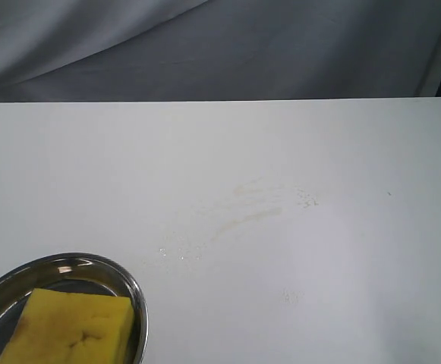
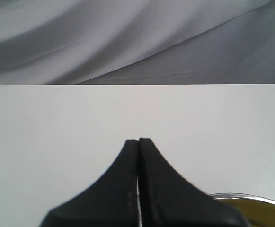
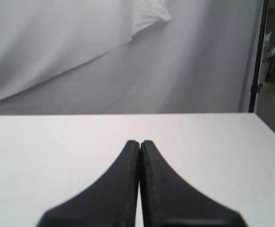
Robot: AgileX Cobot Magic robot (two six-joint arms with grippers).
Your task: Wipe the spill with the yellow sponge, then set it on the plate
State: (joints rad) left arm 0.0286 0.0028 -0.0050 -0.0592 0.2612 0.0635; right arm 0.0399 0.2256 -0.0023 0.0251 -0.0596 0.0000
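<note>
The yellow sponge point(image 1: 70, 328) lies flat in the shiny steel plate point(image 1: 133, 290) at the near left corner of the exterior view, a brownish stain on its top face. No amber puddle shows; only faint tan smears point(image 1: 249, 215) and tiny droplets point(image 1: 178, 252) mark the white table mid-view. Neither arm appears in the exterior view. My left gripper point(image 2: 138, 140) is shut with nothing in it, hovering over bare table, the plate's rim point(image 2: 251, 196) just beside it. My right gripper point(image 3: 140, 142) is also shut and empty above the table.
A grey cloth backdrop point(image 1: 220, 45) hangs behind the table's far edge. A small dark speck point(image 1: 389, 194) sits on the table at the right. In the right wrist view a dark post point(image 3: 259, 52) stands past the table's corner.
</note>
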